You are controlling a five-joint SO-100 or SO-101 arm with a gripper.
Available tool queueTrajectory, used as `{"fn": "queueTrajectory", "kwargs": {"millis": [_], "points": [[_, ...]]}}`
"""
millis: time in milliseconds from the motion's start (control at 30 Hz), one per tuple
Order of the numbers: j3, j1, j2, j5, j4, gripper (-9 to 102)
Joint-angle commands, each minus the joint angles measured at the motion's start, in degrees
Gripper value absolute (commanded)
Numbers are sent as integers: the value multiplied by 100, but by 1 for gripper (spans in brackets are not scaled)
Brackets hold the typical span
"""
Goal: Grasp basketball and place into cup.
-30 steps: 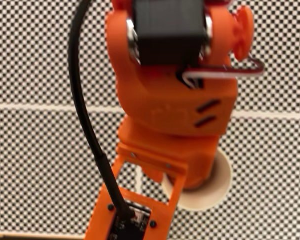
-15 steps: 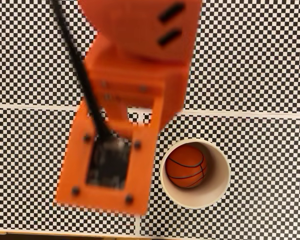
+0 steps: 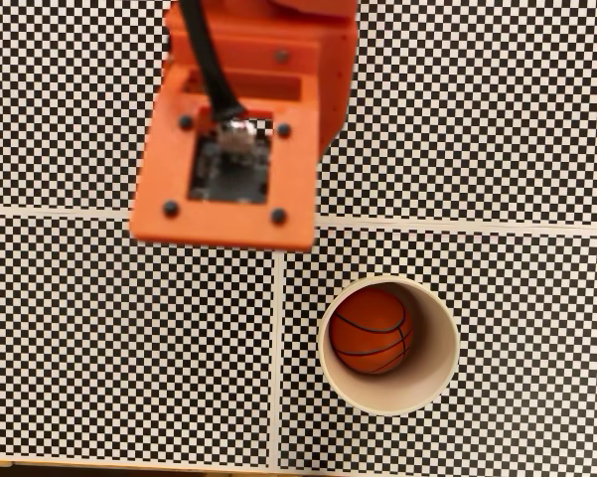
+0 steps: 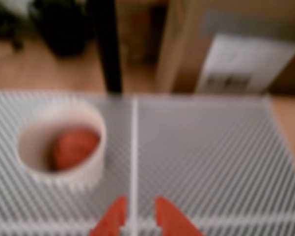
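Since 0.5 s earlier the orange arm (image 3: 240, 119) had pulled up and away from the cup (image 3: 388, 397), leaving the basketball (image 3: 370, 330) resting inside it, so the task looked done apart from retreating. Its gripper (image 4: 136, 216) was empty, tips slightly parted, over a black-and-white checkered mat (image 3: 99, 358) with white lines; beyond lay a blurred wooden floor (image 4: 49, 69)

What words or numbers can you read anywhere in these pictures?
None can be read.
The white sheet behind the mat in the wrist view has dark marks near its bottom, too blurred to read.
The basketball shows only black seam lines, no letters.
The cup is plain.
The orange arm shows no label.
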Motion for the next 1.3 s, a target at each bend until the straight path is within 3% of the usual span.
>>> {"fn": "queueTrajectory", "kwargs": {"millis": [0, 800, 1267], "points": [[545, 53, 193, -79, -387, 0], [3823, 185, 3252, -448, -1644, 0], [5089, 193, 4667, -237, -1670, 0]]}}
